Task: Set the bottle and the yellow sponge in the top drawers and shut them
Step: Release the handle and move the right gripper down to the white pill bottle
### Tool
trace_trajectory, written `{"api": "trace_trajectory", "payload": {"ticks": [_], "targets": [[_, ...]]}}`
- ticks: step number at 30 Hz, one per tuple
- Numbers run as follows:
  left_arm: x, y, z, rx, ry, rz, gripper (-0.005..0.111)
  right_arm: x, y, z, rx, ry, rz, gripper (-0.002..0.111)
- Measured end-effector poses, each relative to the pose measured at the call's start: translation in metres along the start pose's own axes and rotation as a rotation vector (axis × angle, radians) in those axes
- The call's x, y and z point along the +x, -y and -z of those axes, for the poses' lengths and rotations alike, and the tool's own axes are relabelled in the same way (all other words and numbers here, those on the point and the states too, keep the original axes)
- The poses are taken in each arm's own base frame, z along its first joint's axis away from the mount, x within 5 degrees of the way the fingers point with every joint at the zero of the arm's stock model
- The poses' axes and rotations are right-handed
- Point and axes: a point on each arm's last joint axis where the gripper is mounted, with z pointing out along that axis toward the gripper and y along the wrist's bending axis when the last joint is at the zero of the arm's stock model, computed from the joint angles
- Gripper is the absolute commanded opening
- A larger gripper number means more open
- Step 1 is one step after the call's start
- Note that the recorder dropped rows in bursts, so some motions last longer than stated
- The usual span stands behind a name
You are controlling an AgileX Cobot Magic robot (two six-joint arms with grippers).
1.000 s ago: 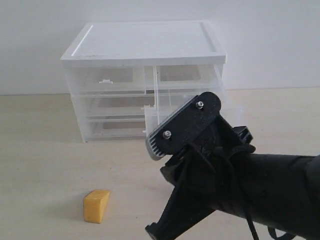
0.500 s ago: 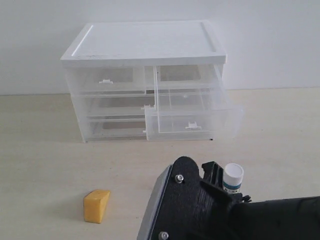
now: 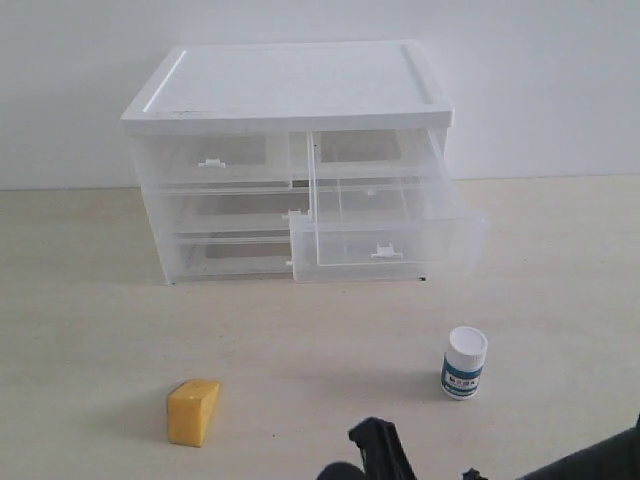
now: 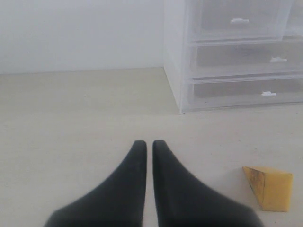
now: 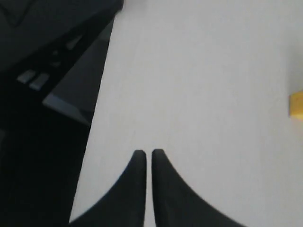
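The bottle (image 3: 464, 363) stands upright on the table in front of the cabinet, right of centre. Near the front left lies the yellow sponge (image 3: 193, 411), which also shows in the left wrist view (image 4: 270, 188) and as a sliver at the edge of the right wrist view (image 5: 297, 104). Of the top drawers, the right one (image 3: 385, 245) is pulled far out and empty, and the left one (image 3: 212, 162) is pushed in. My left gripper (image 4: 147, 143) is shut and empty, well above the table, back from the sponge. My right gripper (image 5: 147, 152) is shut and empty, by the table's front edge.
The white-topped cabinet (image 3: 290, 85) stands at the back against a white wall, with two full-width clear drawers (image 4: 272, 60) below. A dark part of the right arm (image 3: 378, 452) shows at the bottom edge of the exterior view. Beyond the table edge (image 5: 97, 118) is dark equipment.
The right arm has drawn back and down from in front of the open drawer, almost out of the exterior view. The bottle it hid now shows on the table.
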Motion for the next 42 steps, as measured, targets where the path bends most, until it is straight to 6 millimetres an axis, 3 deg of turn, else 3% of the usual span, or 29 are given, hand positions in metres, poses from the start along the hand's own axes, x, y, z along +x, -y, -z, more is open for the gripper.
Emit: {"api": "trace_trajectory", "payload": {"ticks": [4,9,11,13,18,23,30,32,35,36,38,39,42], "targets": [[0.000,0.000,0.000,0.000,0.000,0.000,0.004,0.017,-0.006,0.005,-0.107,-0.245,0.052,0.001],[0.000,0.000,0.000,0.000,0.000,0.000,0.004,0.025,-0.001,0.026,-0.178,-0.600,-0.004,0.001],[0.000,0.000,0.000,0.000,0.000,0.000,0.004,0.028,0.005,0.037,-0.141,-0.722,-0.104,0.001],[0.000,0.000,0.000,0.000,0.000,0.000,0.004,0.043,0.024,0.051,-0.042,-0.794,-0.299,0.001],[0.000,0.000,0.000,0.000,0.000,0.000,0.004,0.074,0.072,0.083,0.273,-0.724,-0.767,0.001],[0.000,0.000,0.000,0.000,0.000,0.000,0.004,0.088,0.094,0.096,0.434,-0.607,-0.862,0.001],[0.000,0.000,0.000,0.000,0.000,0.000,0.004,0.092,0.109,0.090,0.626,-0.375,-0.901,0.002],[0.000,0.000,0.000,0.000,0.000,0.000,0.004,0.091,0.111,0.090,0.646,-0.333,-0.926,0.009],[0.000,0.000,0.000,0.000,0.000,0.000,0.004,0.092,0.109,0.088,0.645,-0.323,-0.950,0.040],[0.000,0.000,0.000,0.000,0.000,0.000,0.004,0.093,0.108,0.087,0.645,-0.319,-0.957,0.058],[0.000,0.000,0.000,0.000,0.000,0.000,0.004,0.098,0.104,0.083,0.651,-0.305,-0.969,0.080],[0.000,0.000,0.000,0.000,0.000,0.000,0.004,0.100,0.103,0.082,0.660,-0.293,-0.968,0.085],[0.000,0.000,0.000,0.000,0.000,0.000,0.004,0.106,0.100,0.078,0.703,-0.243,-0.960,0.082]]}}
